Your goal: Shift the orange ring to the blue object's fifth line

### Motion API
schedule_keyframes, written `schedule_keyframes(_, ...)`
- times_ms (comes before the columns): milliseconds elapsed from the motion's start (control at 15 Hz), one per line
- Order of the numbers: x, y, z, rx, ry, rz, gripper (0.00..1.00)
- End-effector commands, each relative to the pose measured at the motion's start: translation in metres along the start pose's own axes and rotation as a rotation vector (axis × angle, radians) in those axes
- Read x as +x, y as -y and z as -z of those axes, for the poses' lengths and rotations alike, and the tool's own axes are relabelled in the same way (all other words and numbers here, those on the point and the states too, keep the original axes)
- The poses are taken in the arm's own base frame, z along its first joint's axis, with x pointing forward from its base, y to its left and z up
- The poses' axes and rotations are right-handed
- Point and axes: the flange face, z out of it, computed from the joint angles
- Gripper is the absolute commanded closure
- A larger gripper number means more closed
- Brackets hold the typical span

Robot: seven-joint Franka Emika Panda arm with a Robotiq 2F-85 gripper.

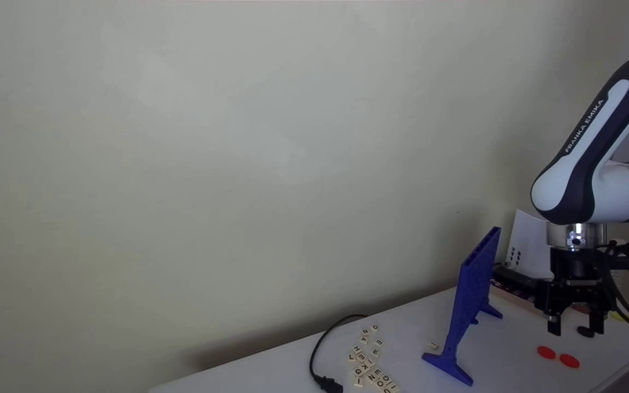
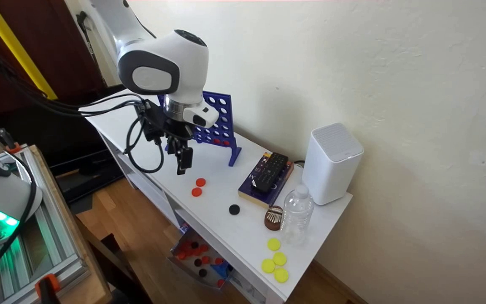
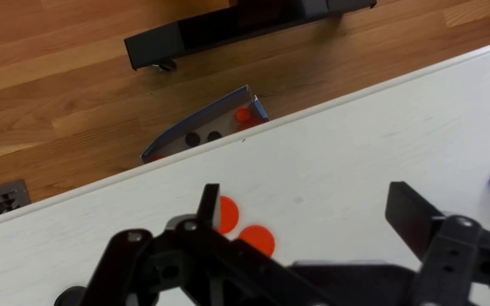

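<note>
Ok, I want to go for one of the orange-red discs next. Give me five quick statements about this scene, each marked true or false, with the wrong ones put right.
1. The black two-fingered end effector is open and holds nothing. True.
2. The thin bright-blue plastic stand lies flat on the white tabletop. False: the stand is upright on the tabletop.
3. Two flat, round orange-red discs lie on the tabletop. True.
4. The flat, round black disc on the tabletop touches those two discs. False: the black disc lies apart from them.
5. Four flat, round yellow discs lie near the clear plastic bottle. True.
</note>
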Motion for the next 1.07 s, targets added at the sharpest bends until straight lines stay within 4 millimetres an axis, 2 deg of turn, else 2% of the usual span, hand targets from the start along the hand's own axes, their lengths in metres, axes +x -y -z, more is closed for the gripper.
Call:
schedule_keyframes(0,0.003,0.001,-0.003,0.001,-0.020,-0.002,0.00)
schedule_keyframes(467,0.019,-0.012,-0.022,0.016,-0.058,0.081,0.00)
schedule_keyframes(1000,0.055,-0.011,-0.033,0.017,-0.058,0.168,0.00)
